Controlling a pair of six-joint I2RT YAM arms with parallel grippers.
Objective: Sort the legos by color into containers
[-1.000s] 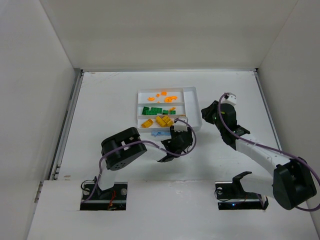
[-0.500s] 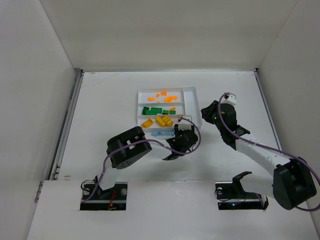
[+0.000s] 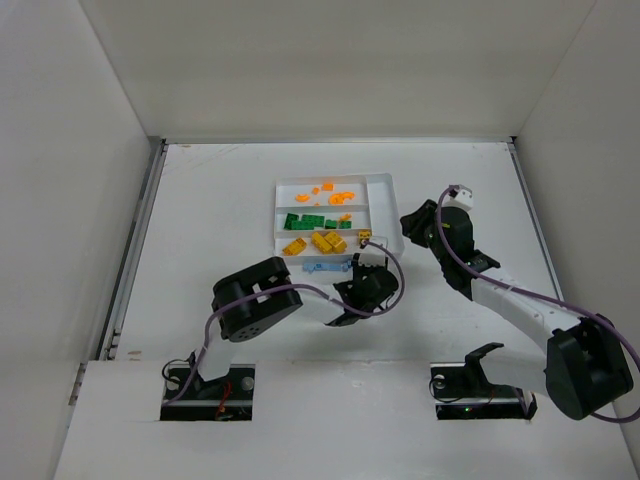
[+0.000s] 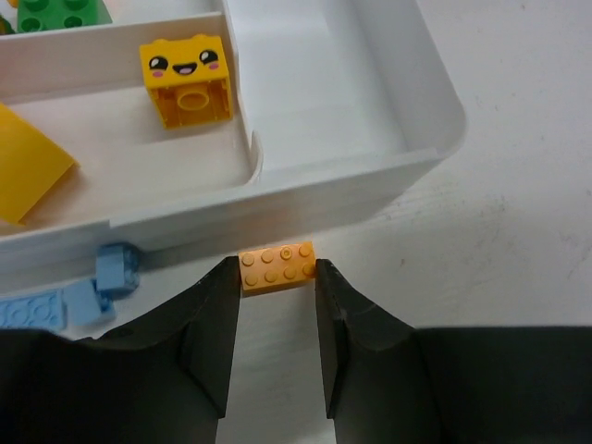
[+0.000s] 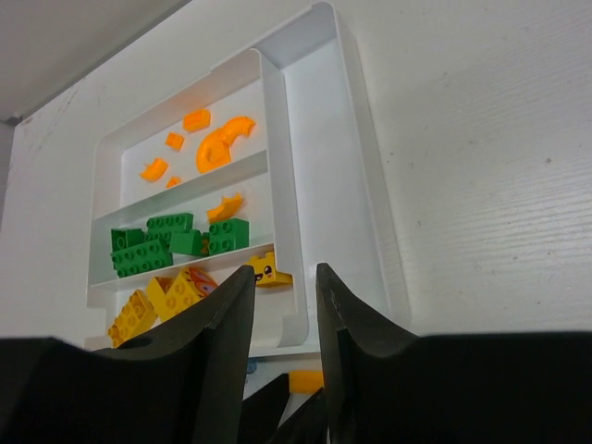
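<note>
The left gripper (image 4: 275, 277) pinches the small orange brick (image 4: 276, 266) by its two ends, with only the very fingertips. The brick lies on the table (image 4: 518, 139) just outside the tray (image 4: 305, 190), near its front wall. So shallow a hold could slip on lifting, dropping the brick among the blue pieces (image 4: 116, 270) or into the yellow section (image 4: 139, 157) (the nearest one) instead of the far orange section (image 3: 325, 190). The right gripper (image 5: 284, 277), jaws apart and empty, hangs beside the tray's right edge and may block the way.
</note>
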